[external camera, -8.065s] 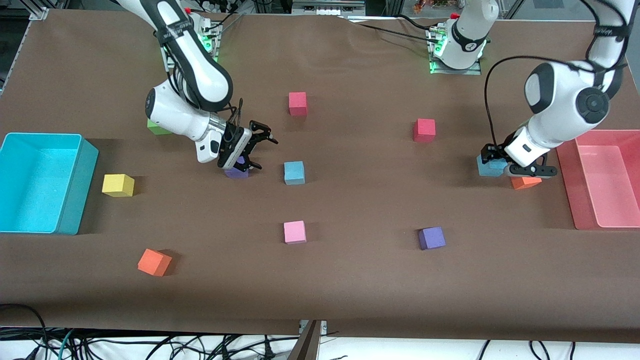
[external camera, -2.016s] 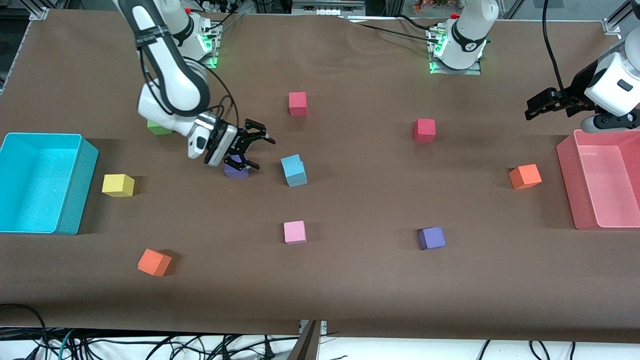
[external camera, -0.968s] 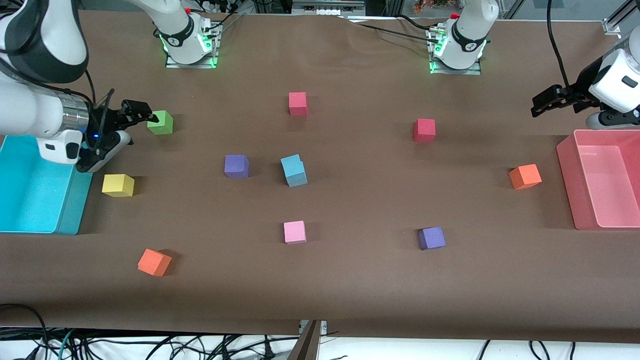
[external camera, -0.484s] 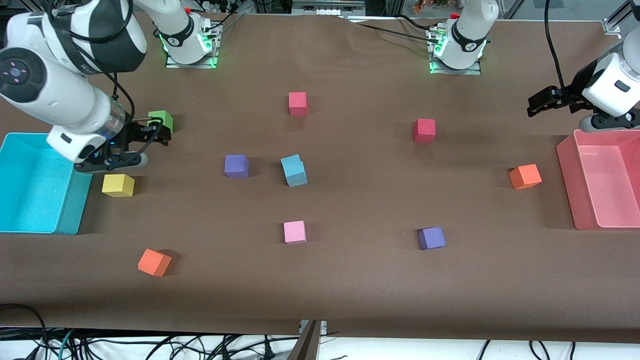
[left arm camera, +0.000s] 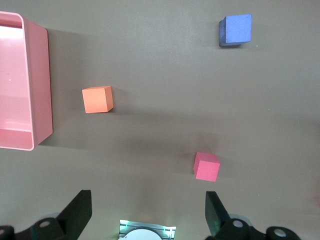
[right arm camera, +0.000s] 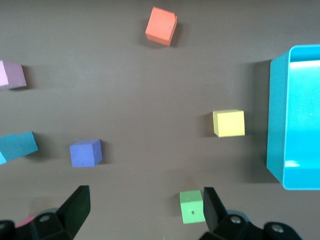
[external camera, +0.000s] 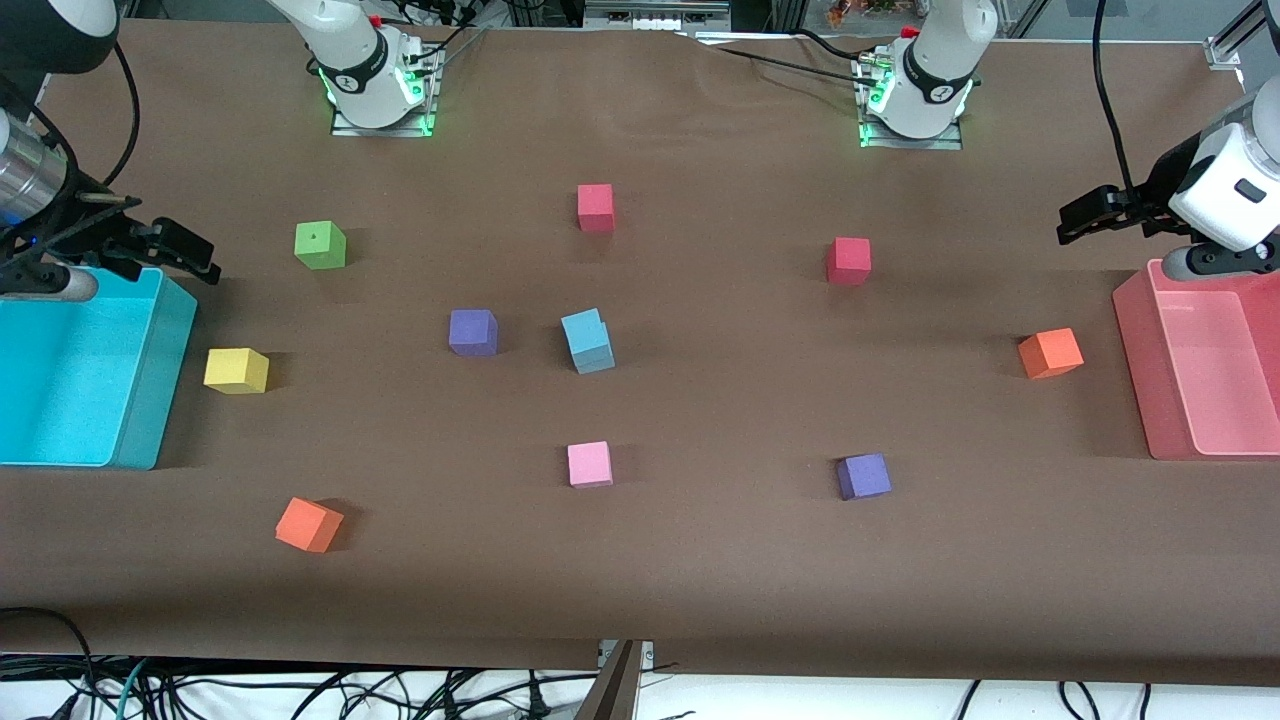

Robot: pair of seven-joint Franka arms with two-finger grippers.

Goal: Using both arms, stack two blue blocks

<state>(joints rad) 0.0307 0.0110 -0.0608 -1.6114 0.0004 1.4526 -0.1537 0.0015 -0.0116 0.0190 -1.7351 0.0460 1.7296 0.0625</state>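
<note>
The two blue blocks stand stacked mid-table, the upper blue block (external camera: pixel 581 327) set slightly askew on the lower blue block (external camera: pixel 595 358). An edge of the stack shows in the right wrist view (right arm camera: pixel 18 146). My right gripper (external camera: pixel 168 251) is open and empty, up in the air over the cyan bin's edge at the right arm's end of the table; it also shows in the right wrist view (right arm camera: pixel 145 216). My left gripper (external camera: pixel 1088 214) is open and empty, raised beside the pink bin, also seen in the left wrist view (left arm camera: pixel 148 220). The blue blocks are out of the left wrist view.
A purple cube (external camera: pixel 472 332) sits beside the stack. Green (external camera: pixel 320 245), yellow (external camera: pixel 236 370), orange (external camera: pixel 309 524), pink (external camera: pixel 589 464), red (external camera: pixel 595 207), red (external camera: pixel 848 260), purple (external camera: pixel 863 476) and orange (external camera: pixel 1050 352) cubes lie scattered. Cyan bin (external camera: pixel 150 400) and pink bin (external camera: pixel 1135 370) stand at the table's ends.
My right gripper has drawn away from the green cube toward the cyan bin, staying open. The left gripper has risen and opened. The blue stack has not moved.
</note>
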